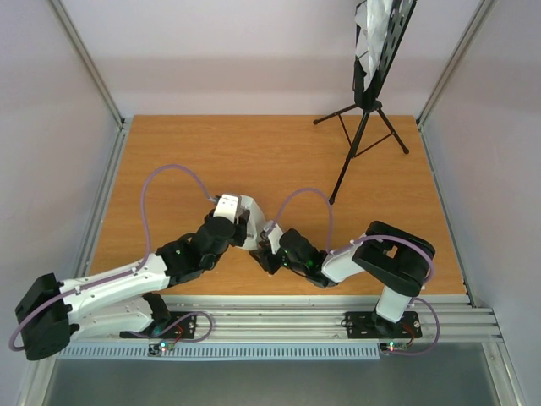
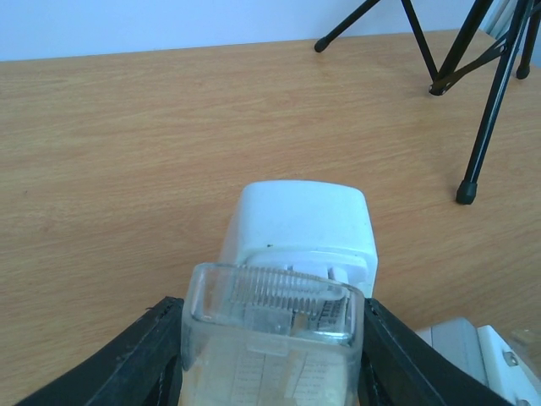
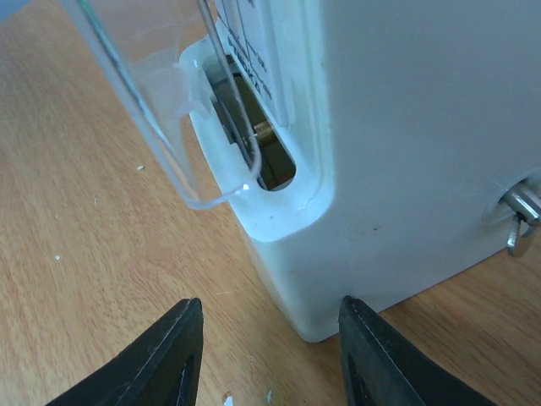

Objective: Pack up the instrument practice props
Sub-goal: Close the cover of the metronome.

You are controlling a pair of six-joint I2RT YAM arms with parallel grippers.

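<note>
Near the front of the worktop [image 1: 254,152], my left pincer [image 2: 269,342] clasps the clear cover [image 2: 254,368] over the metronome [image 2: 300,224] while my right pincer [image 3: 266,347] gapes at its base; seating that cover squarely, I judge, comes next.

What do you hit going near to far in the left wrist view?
Order: clear cover → white metronome body → nearer music stand foot → far stand foot. The left end effector flanks the cover, so it is left out.
</note>
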